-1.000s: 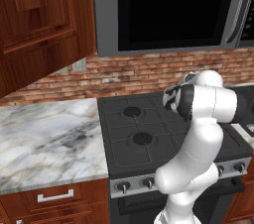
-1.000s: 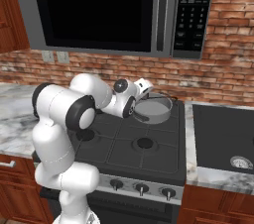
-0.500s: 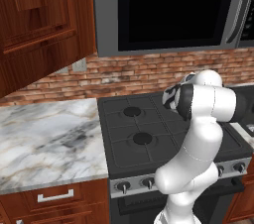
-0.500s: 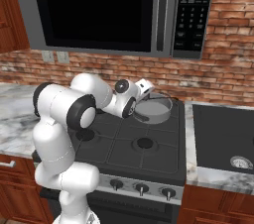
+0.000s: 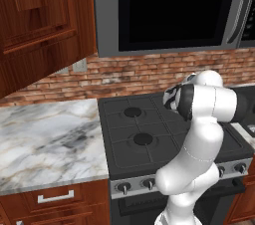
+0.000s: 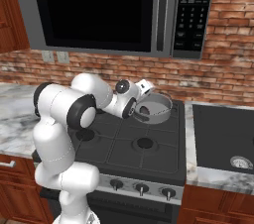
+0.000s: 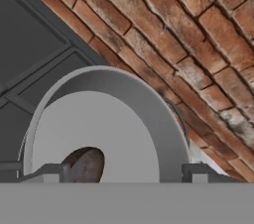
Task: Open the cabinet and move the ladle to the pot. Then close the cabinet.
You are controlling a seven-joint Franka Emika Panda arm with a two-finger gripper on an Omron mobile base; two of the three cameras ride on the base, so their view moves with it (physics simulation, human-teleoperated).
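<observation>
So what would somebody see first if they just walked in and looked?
Probably the big white robot arm bending over the black stove, with its gripper reaching into the round grey pot on the back right burner. In the hand view the gripper is open, and a small dark rounded thing lies inside the pot. Above it hangs a large black microwave on the red brick wall.
</observation>
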